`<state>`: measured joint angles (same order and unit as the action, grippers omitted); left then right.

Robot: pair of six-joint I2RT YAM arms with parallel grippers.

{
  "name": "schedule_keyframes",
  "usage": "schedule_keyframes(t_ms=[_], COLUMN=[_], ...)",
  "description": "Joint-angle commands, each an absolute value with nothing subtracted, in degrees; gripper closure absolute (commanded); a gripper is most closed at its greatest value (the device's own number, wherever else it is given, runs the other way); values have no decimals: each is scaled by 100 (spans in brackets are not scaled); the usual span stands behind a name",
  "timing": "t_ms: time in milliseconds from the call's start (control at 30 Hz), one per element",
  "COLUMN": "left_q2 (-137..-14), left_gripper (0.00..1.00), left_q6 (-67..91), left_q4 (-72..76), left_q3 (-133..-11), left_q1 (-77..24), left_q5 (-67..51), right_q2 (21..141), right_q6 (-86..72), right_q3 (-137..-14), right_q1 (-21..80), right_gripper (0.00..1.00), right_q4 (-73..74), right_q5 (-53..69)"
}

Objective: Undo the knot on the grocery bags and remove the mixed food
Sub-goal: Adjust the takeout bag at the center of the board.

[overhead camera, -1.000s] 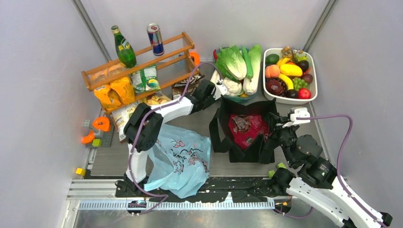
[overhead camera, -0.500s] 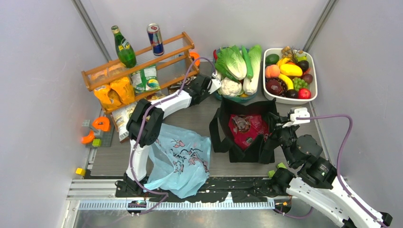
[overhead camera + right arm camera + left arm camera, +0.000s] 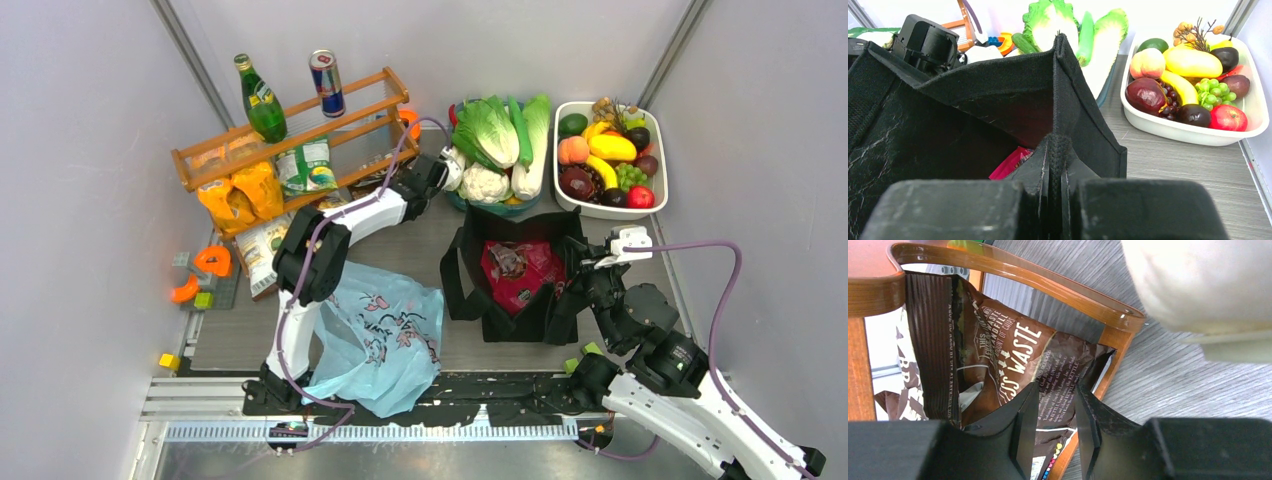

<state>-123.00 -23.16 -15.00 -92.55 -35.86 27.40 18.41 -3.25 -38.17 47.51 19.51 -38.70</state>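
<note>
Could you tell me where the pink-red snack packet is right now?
Top view: the pink-red snack packet lies inside the open black tote, right of centre, just in front of the vegetables.

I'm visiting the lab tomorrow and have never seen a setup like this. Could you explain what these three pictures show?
Two robot arms are bolted at the near edge of a table. The overhead picture looks down from behind them. The other two come from a small camera on each wrist. The left arm reaches to a wooden rack. The left pincer, jaws slightly parted, is at a brown packet there. The right pincer is shut on the rim of an open black tote, which holds a pink-red packet. A light-blue plastic bag lies near the left arm's base. At the far side sit toy vegetables and a tray of fruit.
</note>
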Motion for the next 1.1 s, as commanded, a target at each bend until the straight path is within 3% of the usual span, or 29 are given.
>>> schedule_keyframes(t_ms=[0, 300, 367, 433, 633, 800, 1067], left_q2=[-11828, -10367, -9987, -9552, -7948, -6933, -6609], left_gripper=[63, 43, 24, 15, 8, 4, 3], left_q6=[-2132, -1017, -821, -538, -46, 301, 503], left_q4=[-1158, -1571, -1643, -1587, -1269, -1348, -1174], left_q3=[-9078, -8761, -8569, -8235, -7189, -7494, -7596], left_q1=[-3736, -4072, -4074, -4071, -4070, -4140, -5042], left_q5=[2564, 687, 148, -448, -1053, -1781, -1992], right_q2=[1890, 1946, 2031, 2103, 2224, 2493, 3046], right_q6=[-230, -38, -35, -35, -37, -37, 567], right_q3=[-3947, -4216, -4363, -4402, -4302, -4233, -5076], right_q1=[4737, 4739, 4742, 4733, 4737, 4737, 4738], right_gripper=[95, 95, 95, 95, 95, 95, 95], right_q4=[1558, 1606, 1816, 1857, 1845, 1669, 1407], right_q5=[-4000, -3813, -3730, -3659, -3626, -3283, -3036])
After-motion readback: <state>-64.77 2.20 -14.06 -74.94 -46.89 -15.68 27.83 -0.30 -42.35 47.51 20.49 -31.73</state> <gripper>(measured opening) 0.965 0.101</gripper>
